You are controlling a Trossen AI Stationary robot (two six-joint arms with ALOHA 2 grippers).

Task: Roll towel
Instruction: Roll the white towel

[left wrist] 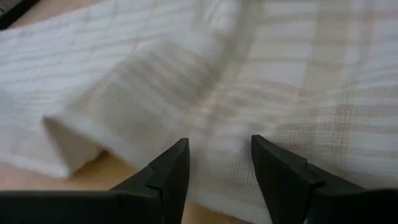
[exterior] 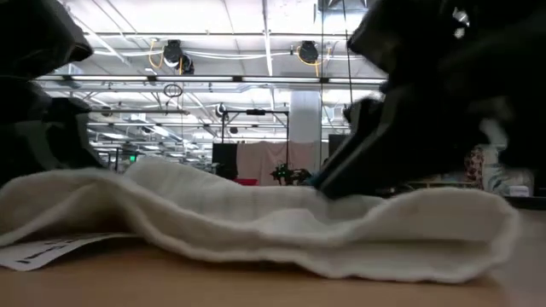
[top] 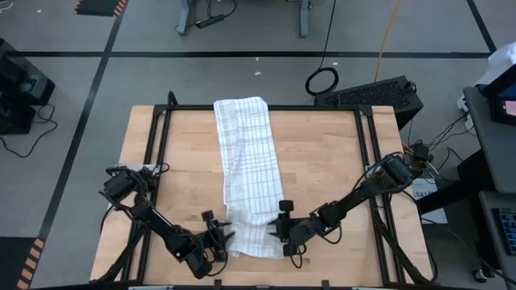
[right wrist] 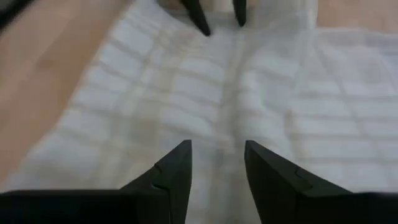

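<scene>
Both grippers, left (top: 219, 236) and right (top: 280, 229), hung with jaws parted at the 6 o'clock end of the white, grey-checked thin cloth towel (top: 246, 173), whose long axis ran 12 to 6 down the wooden table (top: 322, 161), each equally near

The high view looks down at a slant, taking in the whole table (top: 322, 161). The low view sits at tabletop level, close against the towel (exterior: 256, 222). Each wrist view faces the towel at close range; all four views share it.
</scene>
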